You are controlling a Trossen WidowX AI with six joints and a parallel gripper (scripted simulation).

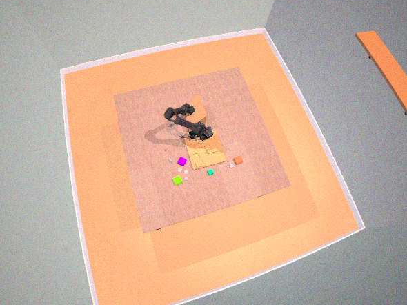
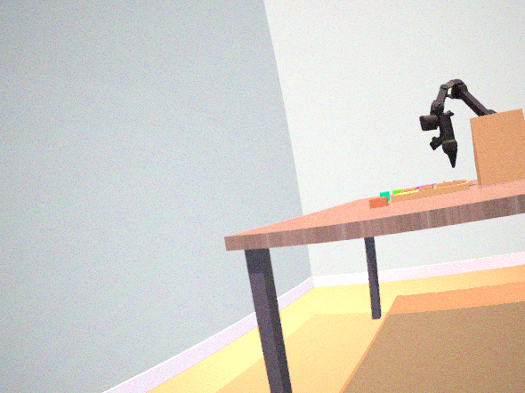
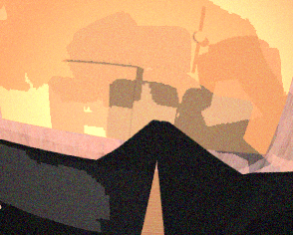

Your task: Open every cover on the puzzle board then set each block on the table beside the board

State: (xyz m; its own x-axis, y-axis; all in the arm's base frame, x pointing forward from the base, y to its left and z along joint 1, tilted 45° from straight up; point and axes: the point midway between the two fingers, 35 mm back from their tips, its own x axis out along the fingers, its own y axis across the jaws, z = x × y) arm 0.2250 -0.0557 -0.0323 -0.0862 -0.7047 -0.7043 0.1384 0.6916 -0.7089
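Your tool closed, nothing in grip, above puzzle board, near end by orange-tan box. Wrist view: thin bar with round knob lies ahead of fingertips, off to right; probably cover part, next target if so. Cover's open state: can't tell. Arm bent, elbow high, fingers pointing down, tips clear above board. Shift toward knob before lowering; overshoot could scrape board.
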